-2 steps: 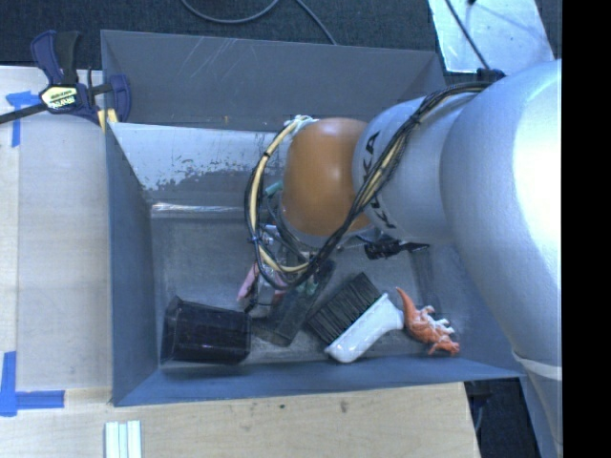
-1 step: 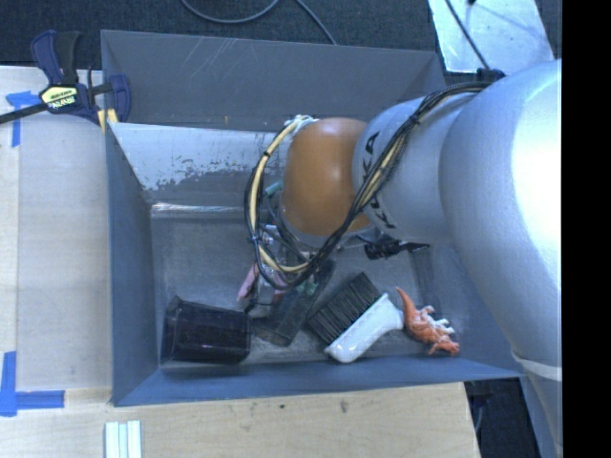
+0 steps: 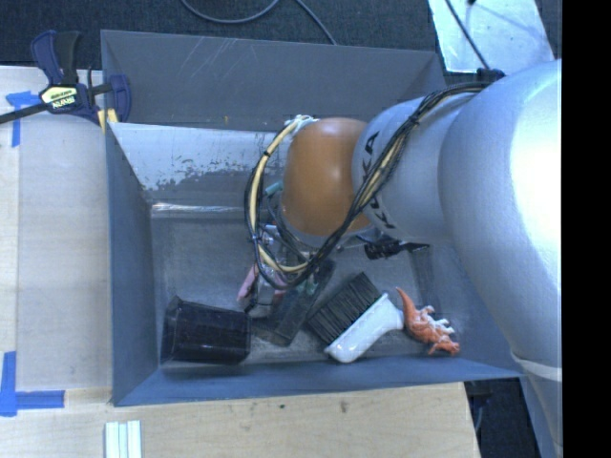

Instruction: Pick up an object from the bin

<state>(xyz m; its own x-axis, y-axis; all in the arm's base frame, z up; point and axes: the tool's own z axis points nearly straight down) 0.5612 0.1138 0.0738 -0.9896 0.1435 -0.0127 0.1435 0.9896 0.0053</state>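
Note:
My gripper [image 3: 289, 305] hangs low over the front middle of the bin, mostly hidden under the arm's orange cover and cables. Just right of it lies a brush [image 3: 358, 321] with black bristles and a white handle, its bristle end close to the gripper. A black box-like thing [image 3: 204, 331] rests to the gripper's left in the front left corner. A small pink piece [image 3: 248, 282] pokes out beside the gripper's left side; what it belongs to is hidden.
An orange toy dinosaur [image 3: 431, 326] lies at the front right, beyond the brush handle. The big arm covers the bin's right half. The bin's sloping walls close in on all sides.

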